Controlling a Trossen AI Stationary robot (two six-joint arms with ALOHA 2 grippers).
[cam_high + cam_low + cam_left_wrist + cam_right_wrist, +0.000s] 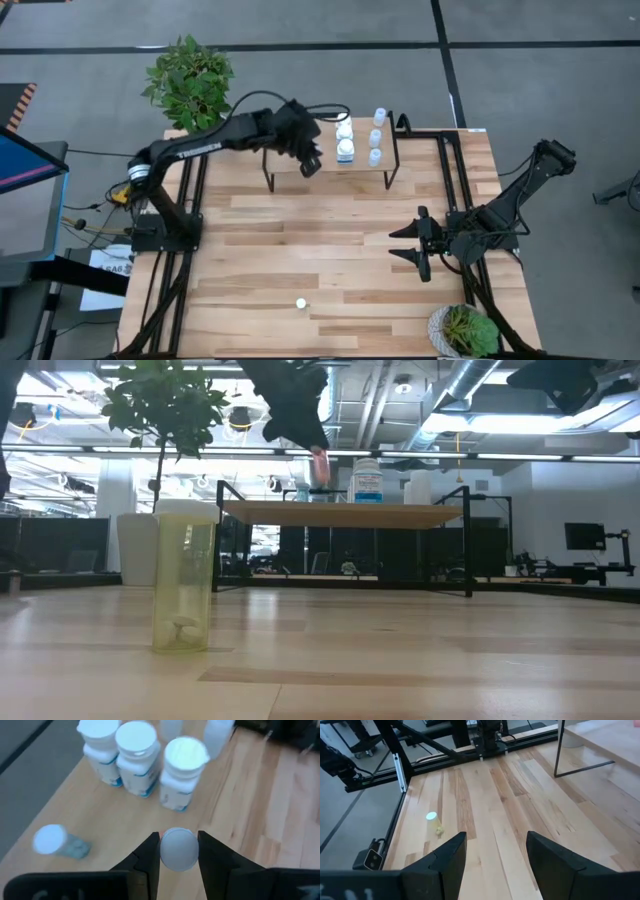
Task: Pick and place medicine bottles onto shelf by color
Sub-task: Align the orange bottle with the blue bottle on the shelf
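The shelf (330, 150) stands at the table's far edge. On its board stand three white bottles (136, 755) with blue labels, and pale blue bottles (376, 137) in a row to their right. One small bottle (60, 842) stands upright on the board. My left gripper (311, 163) hovers over the shelf's near left part, shut on a small white-capped bottle (178, 847). A yellowish bottle (300, 303) stands upright on the table near the front edge. My right gripper (420, 245) waits open at the table's right, holding nothing. My left gripper pinches the small bottle's top end, at its white cap (178, 840), between its two fingers (150, 860). The fingers slant down toward the right. The bottle's body is hidden below the cap; it hangs clear above the shelf board (340, 515).
A tall leafy plant (190, 80) stands beyond the table's far left corner, and a potted plant (465, 330) at the near right corner. The shelf's thin black legs (268, 180) stand on the table. Bare wood lies between the shelf and the front edge.
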